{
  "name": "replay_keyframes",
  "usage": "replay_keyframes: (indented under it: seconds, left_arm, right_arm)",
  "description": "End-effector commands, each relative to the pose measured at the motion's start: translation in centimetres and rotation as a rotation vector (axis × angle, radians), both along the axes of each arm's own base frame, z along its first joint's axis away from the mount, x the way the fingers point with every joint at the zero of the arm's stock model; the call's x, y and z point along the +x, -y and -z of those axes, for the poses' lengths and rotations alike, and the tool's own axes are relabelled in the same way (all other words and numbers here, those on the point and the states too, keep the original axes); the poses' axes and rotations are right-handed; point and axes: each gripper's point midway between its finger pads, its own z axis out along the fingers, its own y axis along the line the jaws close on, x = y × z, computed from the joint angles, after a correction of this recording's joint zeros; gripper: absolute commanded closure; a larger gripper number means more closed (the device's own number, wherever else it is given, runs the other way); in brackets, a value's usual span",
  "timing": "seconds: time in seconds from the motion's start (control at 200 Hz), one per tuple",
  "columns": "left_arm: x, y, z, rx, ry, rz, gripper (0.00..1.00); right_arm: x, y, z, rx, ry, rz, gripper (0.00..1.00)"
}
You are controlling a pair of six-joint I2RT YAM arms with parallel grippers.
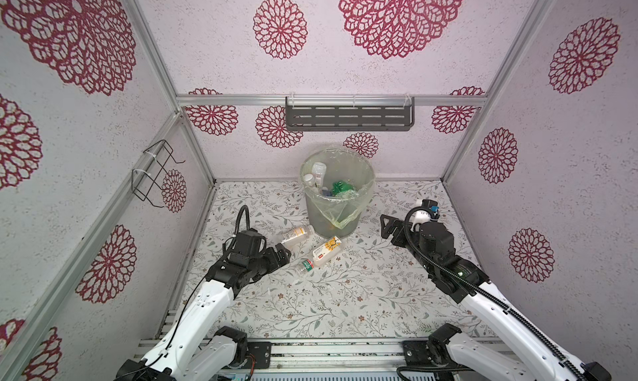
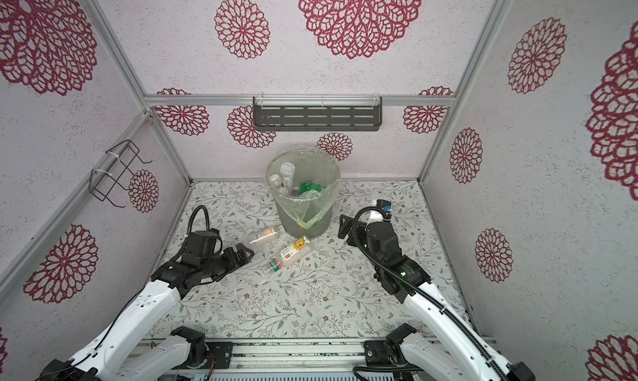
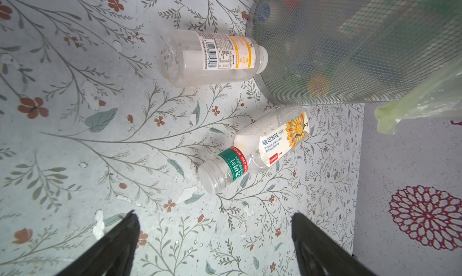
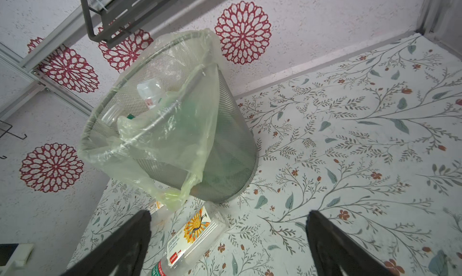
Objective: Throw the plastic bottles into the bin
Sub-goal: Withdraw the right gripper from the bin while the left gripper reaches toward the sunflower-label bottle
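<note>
Tall bin [image 1: 317, 220] at the far middle, partly full already. Left gripper [image 3: 213, 214] and right gripper [image 4: 229, 213] both spread wide, holding nothing. Two bottles [image 1: 328, 250] lying flat just in front of the bin. Could roll away if nudged sideways. Could also snag the loose bag [image 1: 341, 217] and tip the bin.

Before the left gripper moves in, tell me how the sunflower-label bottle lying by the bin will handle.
The sunflower-label bottle looks empty, uncapped: probably light. Lying on its side beside the bin, it may roll or skid if nudged. Its thin clear wall would likely dent under a squeeze.
</note>
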Motion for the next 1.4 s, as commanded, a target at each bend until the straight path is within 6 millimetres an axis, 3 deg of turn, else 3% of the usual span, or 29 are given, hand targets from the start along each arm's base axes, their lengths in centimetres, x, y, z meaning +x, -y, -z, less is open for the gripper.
replay_keyframes:
  seconds: [0.0, 0.335, 0.806, 1.391]
  left_arm:
    - [0.8, 0.9, -1.8, -0.014, 0.059, 0.036, 0.03]
    - [1.7, 2.6, -2.1, 0.041, 0.086, 0.082, 0.03]
    - [3.2, 6.2, -2.3, 0.119, 0.108, 0.185, 0.03]
    - [4.6, 10.4, 0.3, 0.26, 0.117, 0.357, 0.03]
  right_arm:
    - [-0.4, 1.0, -0.2, 0.021, 0.021, 0.029, 0.01]
    - [-1.0, 1.4, 4.9, -0.057, -0.062, -0.001, 0.01]
    - [-1.1, 0.6, 8.7, -0.063, -0.135, -0.066, 0.01]
    - [-1.4, 0.0, 9.3, -0.022, -0.15, -0.097, 0.01]
